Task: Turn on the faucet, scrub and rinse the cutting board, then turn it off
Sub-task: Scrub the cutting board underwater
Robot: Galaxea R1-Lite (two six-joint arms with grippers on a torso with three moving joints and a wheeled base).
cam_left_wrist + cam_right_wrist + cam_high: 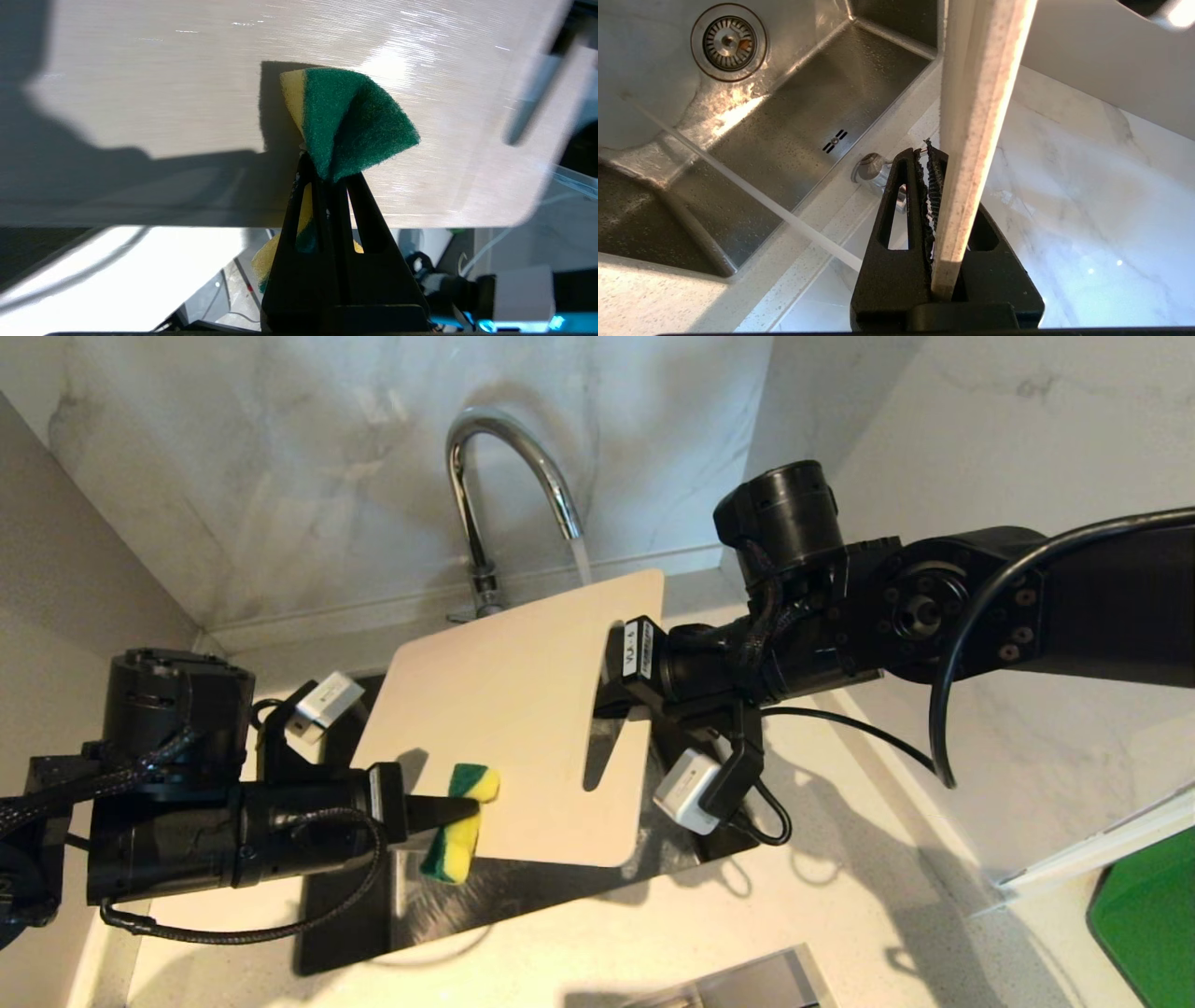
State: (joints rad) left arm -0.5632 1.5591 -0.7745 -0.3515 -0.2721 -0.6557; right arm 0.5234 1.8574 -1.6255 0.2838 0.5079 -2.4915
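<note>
Cutting board, cream-beige with rounded corners, hangs tilted over the steel sink, its slot handle near the end on the robot's right. Behind it the chrome gooseneck faucet arches up from the counter's back edge, and a thin stream of water falls from its spout toward the board's far edge; in the right wrist view the same stream crosses above the wet basin, with the round drain strainer beyond it. Marble wall panels close in the corner behind the faucet, pale speckled countertop surrounds the basin, and something green sits at the far right edge of the head view.

The right gripper comes in level from the right and is clamped on the board's short end by the slot; the right wrist view shows the board's thin edge pinched between the two black fingers, which stand only as far apart as the board's thickness.

The left gripper reaches in from the left at the board's near edge. Its jaws are squeezed nearly together on a green-and-yellow sponge, which is bunched and folded between them, the green scouring side flaring out past the fingertips. In the left wrist view the sponge lies against the board's face, close to its lower edge, with its shadow just beside it.
</note>
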